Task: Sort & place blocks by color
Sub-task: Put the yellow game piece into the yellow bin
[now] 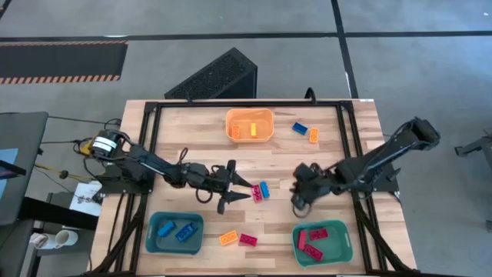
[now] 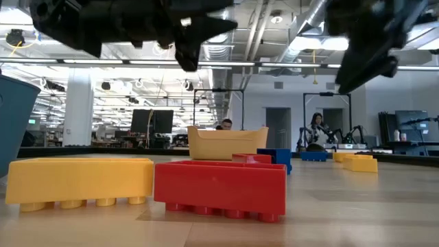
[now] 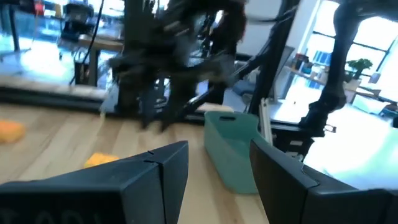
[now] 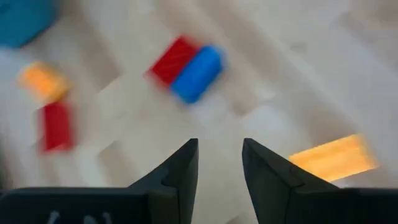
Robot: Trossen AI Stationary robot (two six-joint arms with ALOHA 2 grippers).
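Desk centre: we see our left end effector [image 1: 240,189], open and empty, nearest the small red-and-blue studded plastic brick pair [image 1: 260,191] just beside it.

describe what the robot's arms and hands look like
Both arms are dark, nearly black, built of slim jointed links. The left arm carries a yellow-and-white fitting and loose cables near its base. The right arm is plain black. Each hand, left hand and right hand, has two flat, wedge-shaped black fingers.

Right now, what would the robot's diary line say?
left gripper open by red block | right gripper open, empty | bins partly filled
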